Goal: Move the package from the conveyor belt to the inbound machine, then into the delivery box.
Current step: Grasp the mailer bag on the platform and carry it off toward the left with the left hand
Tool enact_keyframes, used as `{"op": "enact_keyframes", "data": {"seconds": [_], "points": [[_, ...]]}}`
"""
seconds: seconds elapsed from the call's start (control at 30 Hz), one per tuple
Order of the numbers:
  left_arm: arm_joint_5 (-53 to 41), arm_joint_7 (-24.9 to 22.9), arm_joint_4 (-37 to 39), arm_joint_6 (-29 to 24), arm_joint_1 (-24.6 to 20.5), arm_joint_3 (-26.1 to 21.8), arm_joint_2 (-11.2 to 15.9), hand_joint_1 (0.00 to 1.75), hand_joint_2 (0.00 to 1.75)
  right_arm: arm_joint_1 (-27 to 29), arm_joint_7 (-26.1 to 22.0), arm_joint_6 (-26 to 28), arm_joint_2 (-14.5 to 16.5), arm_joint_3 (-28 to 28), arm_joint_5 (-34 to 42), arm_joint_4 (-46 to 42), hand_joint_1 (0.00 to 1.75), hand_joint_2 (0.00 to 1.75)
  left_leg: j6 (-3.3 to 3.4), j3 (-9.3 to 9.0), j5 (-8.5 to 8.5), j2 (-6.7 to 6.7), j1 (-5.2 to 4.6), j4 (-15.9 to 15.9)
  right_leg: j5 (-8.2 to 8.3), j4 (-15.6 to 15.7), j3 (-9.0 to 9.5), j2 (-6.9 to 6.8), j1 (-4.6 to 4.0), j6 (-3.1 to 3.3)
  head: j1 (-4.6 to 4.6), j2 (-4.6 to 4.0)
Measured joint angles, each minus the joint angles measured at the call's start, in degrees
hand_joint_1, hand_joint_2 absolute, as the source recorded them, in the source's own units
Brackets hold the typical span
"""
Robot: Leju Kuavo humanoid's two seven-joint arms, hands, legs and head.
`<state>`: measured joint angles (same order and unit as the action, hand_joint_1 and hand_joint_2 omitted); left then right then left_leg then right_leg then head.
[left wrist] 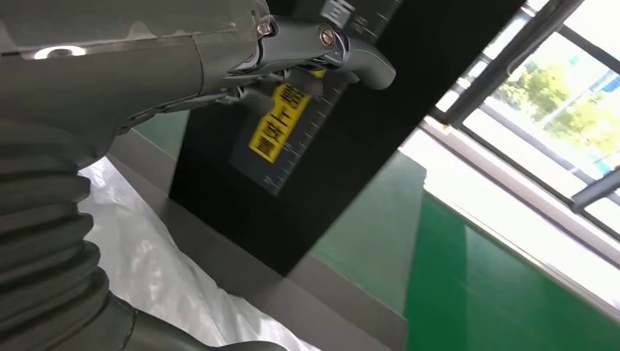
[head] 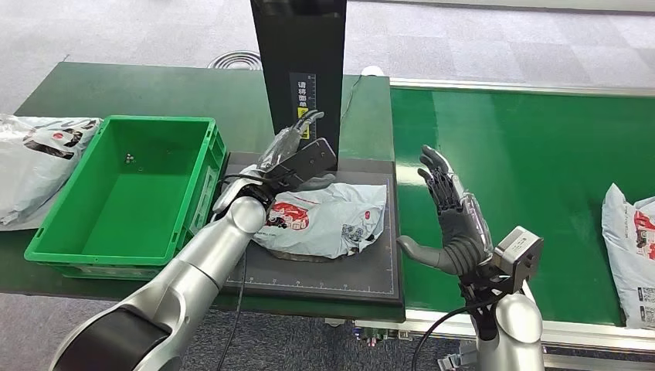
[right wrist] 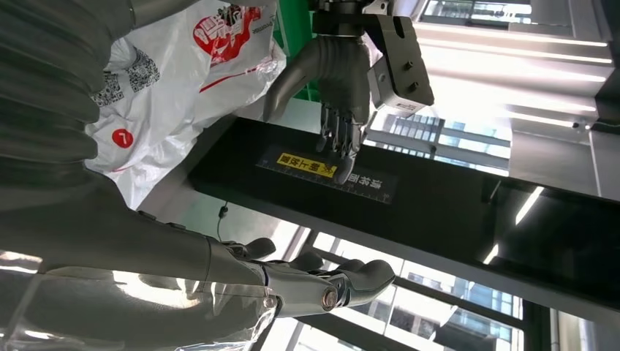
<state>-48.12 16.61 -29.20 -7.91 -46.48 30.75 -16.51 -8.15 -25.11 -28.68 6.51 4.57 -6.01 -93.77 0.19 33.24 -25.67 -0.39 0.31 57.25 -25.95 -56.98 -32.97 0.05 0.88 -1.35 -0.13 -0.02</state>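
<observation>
The grey-white package [head: 328,222] with red print lies flat on the black platform [head: 363,278] of the inbound machine, below its black column [head: 301,54]. My left hand [head: 292,154] hovers over the package's far left part, fingers stretched toward the column and holding nothing. My right hand [head: 452,212] stands upright with its fingers apart over the belt's edge, just right of the platform and clear of the package. The right wrist view shows the package [right wrist: 168,73], my left hand [right wrist: 340,80] above it and my right hand [right wrist: 219,285]. In the left wrist view my left hand [left wrist: 183,66] is beside the package [left wrist: 146,270].
An empty green delivery box [head: 123,189] stands left of the platform. More packages lie at the far left [head: 35,158] and on the green conveyor belt [head: 541,170] at the right edge [head: 632,247]. A cable [head: 232,309] hangs from my left arm.
</observation>
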Motion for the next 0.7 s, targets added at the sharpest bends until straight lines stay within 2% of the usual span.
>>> {"op": "enact_keyframes", "data": {"seconds": [0.17, 0.33, 0.5, 0.7], "points": [[-4.5, -2.0, -0.9, 2.8, 0.2, -1.6, 1.2, 0.00, 1.75, 0.8, 0.1, 0.0, 0.0, -0.2, 0.0, 0.0, 0.00, 1.75, 0.00, 0.01, 0.00, 0.00, 0.00, 0.0, 0.00, 0.0, 0.00, 0.00, 0.00, 0.00, 0.00, 0.00], [-12.2, -4.5, 0.5, 10.4, -0.3, 0.3, 2.9, 0.00, 1.75, 1.2, 0.2, 0.0, 0.0, -0.2, 0.0, 0.1, 0.00, 1.75, 0.00, 0.00, 0.00, 0.00, 0.00, 0.0, 0.00, 0.0, 0.00, 0.00, 0.00, 0.00, 0.00, 0.00], [-11.6, -4.8, 4.0, 19.7, -0.8, 0.9, 4.4, 0.00, 1.75, 1.2, 0.1, 0.0, 0.0, -0.2, -0.6, 0.9, 0.00, 1.75, 0.00, 0.00, 0.00, 0.01, 0.00, 0.0, 0.00, 0.0, -0.01, 0.01, -0.01, 0.00, 0.00, 0.00], [-11.4, -4.9, 5.3, 22.3, -1.2, 0.8, 5.4, 0.00, 1.75, 1.2, 0.0, 0.0, 0.0, -0.2, -0.7, 1.6, 0.00, 1.75, -0.01, 0.01, 0.00, 0.00, 0.00, 0.0, 0.00, 0.0, -0.01, 0.00, 0.00, 0.00, 0.00, 0.00]]}}
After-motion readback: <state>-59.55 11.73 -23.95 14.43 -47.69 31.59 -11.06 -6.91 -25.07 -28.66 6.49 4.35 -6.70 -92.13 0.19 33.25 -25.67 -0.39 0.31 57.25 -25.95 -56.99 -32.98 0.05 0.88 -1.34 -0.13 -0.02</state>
